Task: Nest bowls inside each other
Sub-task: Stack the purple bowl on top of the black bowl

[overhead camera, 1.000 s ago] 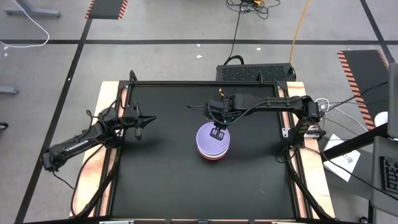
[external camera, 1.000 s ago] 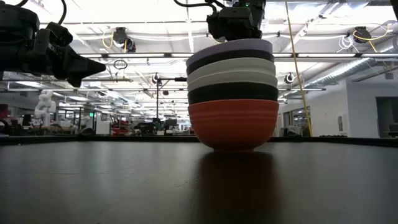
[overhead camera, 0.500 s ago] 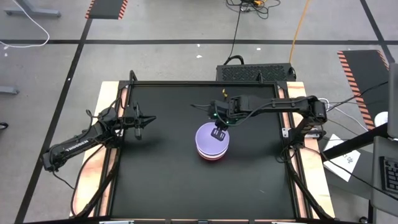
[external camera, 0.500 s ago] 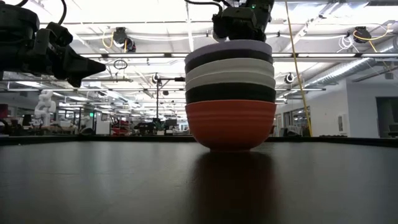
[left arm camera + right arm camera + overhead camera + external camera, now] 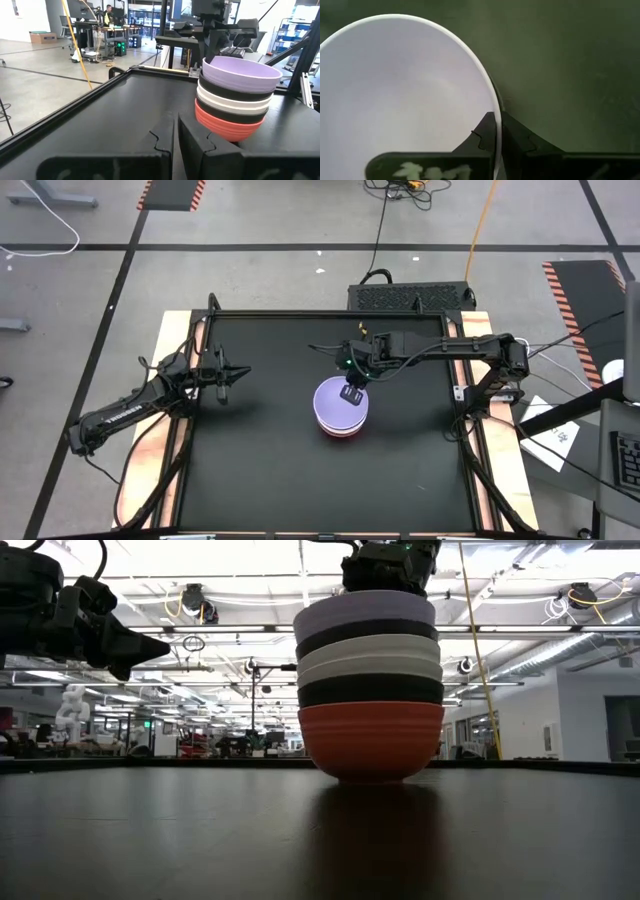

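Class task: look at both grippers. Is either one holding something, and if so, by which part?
The right gripper pinches the lavender bowl by its rim, atop the stack. The left gripper holds nothing, off to the side.

Overhead, table-level and 2 wrist cameras all share the bowls [image 5: 341, 409].

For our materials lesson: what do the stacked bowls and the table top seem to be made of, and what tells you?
The bowls: probably plastic, matte to slightly satiny. Signs: flat solid colours, thin even rims, fine moulded ridges on the red bowl, a soft sheen inside the lavender bowl. Glazed ceramic cannot be ruled out.

The table top: a smooth black sheet, semi-gloss; it faintly mirrors the stack. The material is unclear.
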### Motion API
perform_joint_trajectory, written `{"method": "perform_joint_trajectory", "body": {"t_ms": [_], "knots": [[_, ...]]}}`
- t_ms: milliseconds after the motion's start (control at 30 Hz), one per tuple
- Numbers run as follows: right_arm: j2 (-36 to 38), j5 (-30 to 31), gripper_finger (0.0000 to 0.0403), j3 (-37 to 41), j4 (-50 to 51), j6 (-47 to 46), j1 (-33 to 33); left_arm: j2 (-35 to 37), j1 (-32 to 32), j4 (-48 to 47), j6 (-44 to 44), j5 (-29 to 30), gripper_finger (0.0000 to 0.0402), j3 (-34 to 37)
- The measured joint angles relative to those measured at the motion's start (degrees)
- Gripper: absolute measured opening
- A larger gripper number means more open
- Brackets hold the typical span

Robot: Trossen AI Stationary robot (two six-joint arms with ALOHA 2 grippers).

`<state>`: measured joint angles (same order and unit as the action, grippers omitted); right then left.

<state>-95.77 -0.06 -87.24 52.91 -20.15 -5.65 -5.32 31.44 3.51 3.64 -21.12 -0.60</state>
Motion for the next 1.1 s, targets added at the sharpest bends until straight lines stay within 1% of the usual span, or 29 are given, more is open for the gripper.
{"method": "perform_joint_trajectory", "body": {"t_ms": [167,567,800,933,1100], "knots": [[0.1,-2.4,0.0002,2.2,-1.0,-0.1,-0.7,0.0,0.0,0.0,0.0,0.0,0.0026,0.0],[0.2,-0.2,0.0002,3.3,-1.4,1.5,-0.7,0.0,0.0,0.0,0.0,0.0,0.0026,0.0],[0.2,-0.2,0.0002,3.3,-1.2,1.9,-0.7,0.0,0.0,0.0,0.0,0.0,0.0026,0.0],[0.2,-1.4,0.0011,3.3,-1.2,2.0,-0.7,0.0,0.0,0.0,0.0,0.0,0.0026,0.0],[0.1,-1.6,0.0033,3.4,-1.2,2.2,-0.7,0.0,0.0,0.0,0.0,0.0,0.0026,0.0]]}}
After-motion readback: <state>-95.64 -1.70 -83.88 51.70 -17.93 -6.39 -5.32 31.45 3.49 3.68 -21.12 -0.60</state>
